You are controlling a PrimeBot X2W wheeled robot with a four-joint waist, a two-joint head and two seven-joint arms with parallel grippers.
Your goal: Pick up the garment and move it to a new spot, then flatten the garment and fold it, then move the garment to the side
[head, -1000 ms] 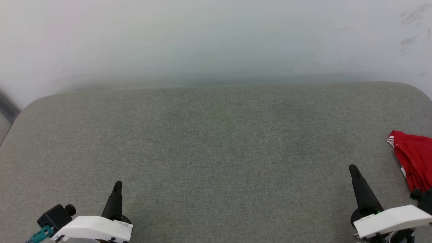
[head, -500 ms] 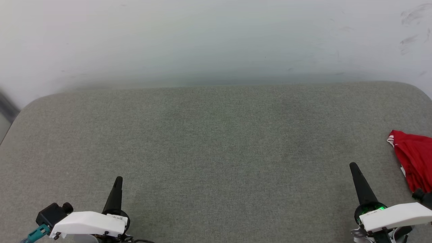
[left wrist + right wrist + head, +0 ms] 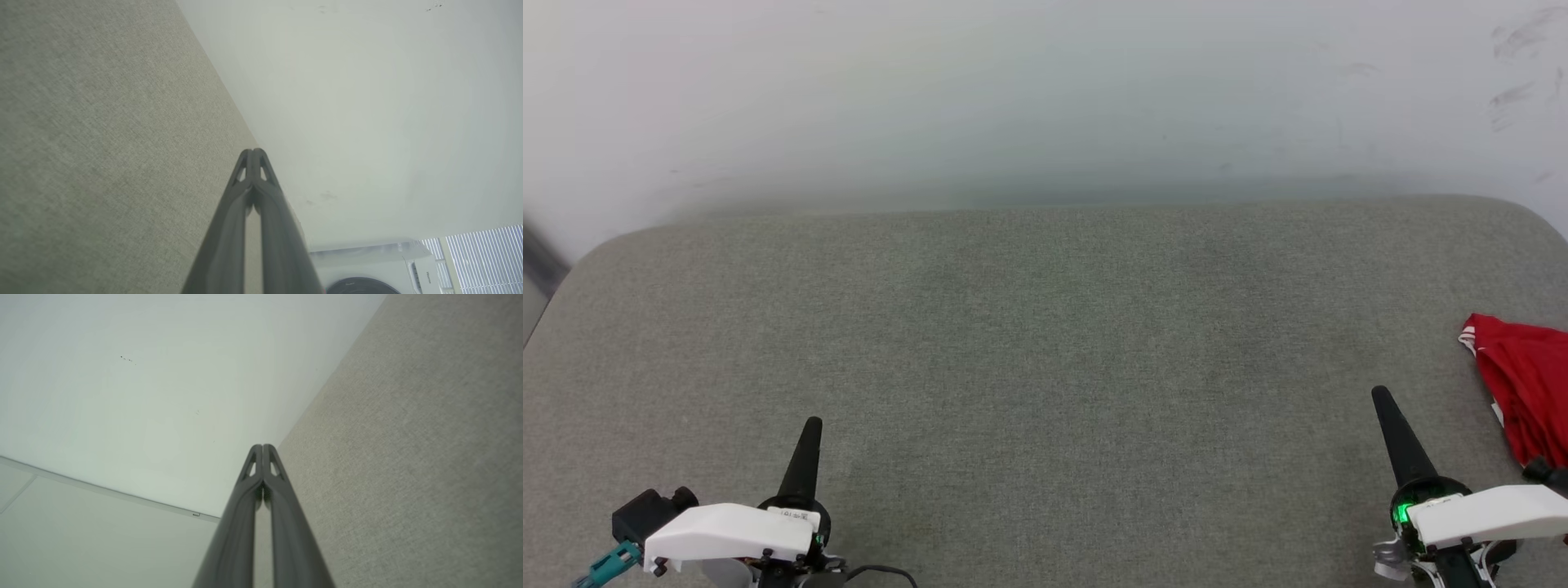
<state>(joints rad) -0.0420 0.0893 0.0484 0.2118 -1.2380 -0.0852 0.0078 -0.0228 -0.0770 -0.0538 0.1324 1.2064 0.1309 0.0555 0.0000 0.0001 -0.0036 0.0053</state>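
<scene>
The garment (image 3: 1525, 380) is a red bundle with a strip of red-white trim, lying at the far right edge of the grey fabric surface (image 3: 1045, 343) in the head view, cut off by the frame. My right gripper (image 3: 1382, 397) stands at the lower right, shut and empty, a short way left of the garment. At the lower left my left gripper (image 3: 812, 426) is shut too, with nothing in it. In the wrist views the left gripper (image 3: 253, 152) and the right gripper (image 3: 262, 447) each show both fingers pressed together.
A white wall (image 3: 1045, 98) rises right behind the grey surface's far edge. The surface has rounded far corners. A white washing machine (image 3: 380, 265) and window blinds (image 3: 486, 257) appear in the left wrist view.
Both grippers have crept a little forward, up the head view. The garment has not moved.
</scene>
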